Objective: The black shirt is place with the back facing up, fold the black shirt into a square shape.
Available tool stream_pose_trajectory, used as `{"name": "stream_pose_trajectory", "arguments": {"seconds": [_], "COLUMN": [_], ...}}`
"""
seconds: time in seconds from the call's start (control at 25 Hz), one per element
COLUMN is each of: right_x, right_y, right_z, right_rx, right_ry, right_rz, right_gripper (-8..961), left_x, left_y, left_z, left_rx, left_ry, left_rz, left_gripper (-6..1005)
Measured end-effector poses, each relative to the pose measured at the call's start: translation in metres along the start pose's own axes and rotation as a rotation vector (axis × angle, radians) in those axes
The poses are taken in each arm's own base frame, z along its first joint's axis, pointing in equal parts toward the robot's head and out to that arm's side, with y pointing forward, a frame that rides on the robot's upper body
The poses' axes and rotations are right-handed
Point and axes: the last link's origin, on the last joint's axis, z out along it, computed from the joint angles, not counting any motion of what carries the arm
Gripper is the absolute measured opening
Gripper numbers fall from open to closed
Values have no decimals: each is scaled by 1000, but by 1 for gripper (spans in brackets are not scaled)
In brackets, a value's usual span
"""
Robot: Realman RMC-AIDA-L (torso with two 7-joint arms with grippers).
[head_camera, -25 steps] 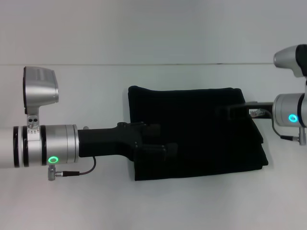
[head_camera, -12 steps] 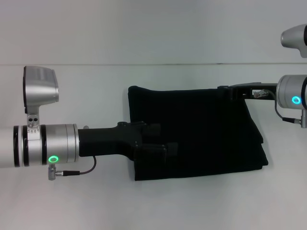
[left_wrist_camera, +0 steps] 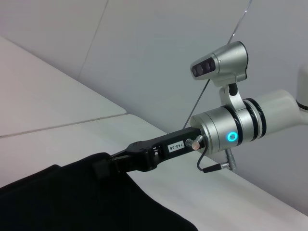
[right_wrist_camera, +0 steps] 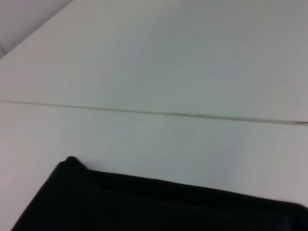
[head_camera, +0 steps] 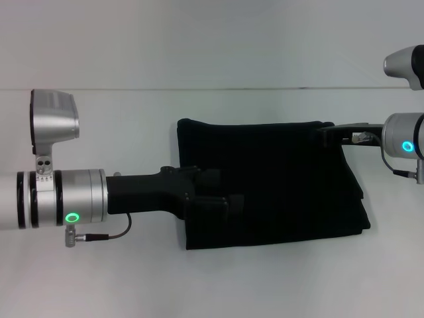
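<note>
The black shirt (head_camera: 285, 185) lies folded into a rough rectangle in the middle of the white table, with no lettering showing. My left gripper (head_camera: 228, 195) reaches in from the left and sits over the shirt's left edge, black against the black cloth. At the shirt's far right corner is my right gripper (head_camera: 322, 137). The left wrist view shows the right gripper (left_wrist_camera: 103, 168) touching the edge of the shirt (left_wrist_camera: 72, 202). Only the shirt's (right_wrist_camera: 144, 207) far edge and bare table appear in the right wrist view.
The white table (head_camera: 99, 278) spreads on all sides of the shirt. A thin seam line (head_camera: 199, 89) runs across behind it, with more white table beyond.
My right gripper drew back from over the shirt's right part to its far right corner. The left arm and the shirt have hardly moved.
</note>
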Motion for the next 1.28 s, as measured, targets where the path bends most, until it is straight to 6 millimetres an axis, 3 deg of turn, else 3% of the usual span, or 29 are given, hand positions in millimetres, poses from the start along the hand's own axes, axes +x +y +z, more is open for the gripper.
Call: {"name": "stream_pose_trajectory", "arguments": {"seconds": [0.72, 1.04, 1.28], "right_x": [11, 12, 13], "right_y": [-12, -29, -35], "right_z": [3, -18, -39], "right_rx": [93, 127, 50], "right_ry": [-9, -107, -179], "right_rz": [-12, 30, 62], "right_gripper": [5, 7, 8], "left_x": [-2, 8, 10], "left_y": [0, -10, -15], "left_z": [3, -1, -2], "left_rx": [5, 64, 96], "left_ry": [1, 40, 53], "left_rz": [-8, -14, -47], "left_gripper": [920, 919, 919]}}
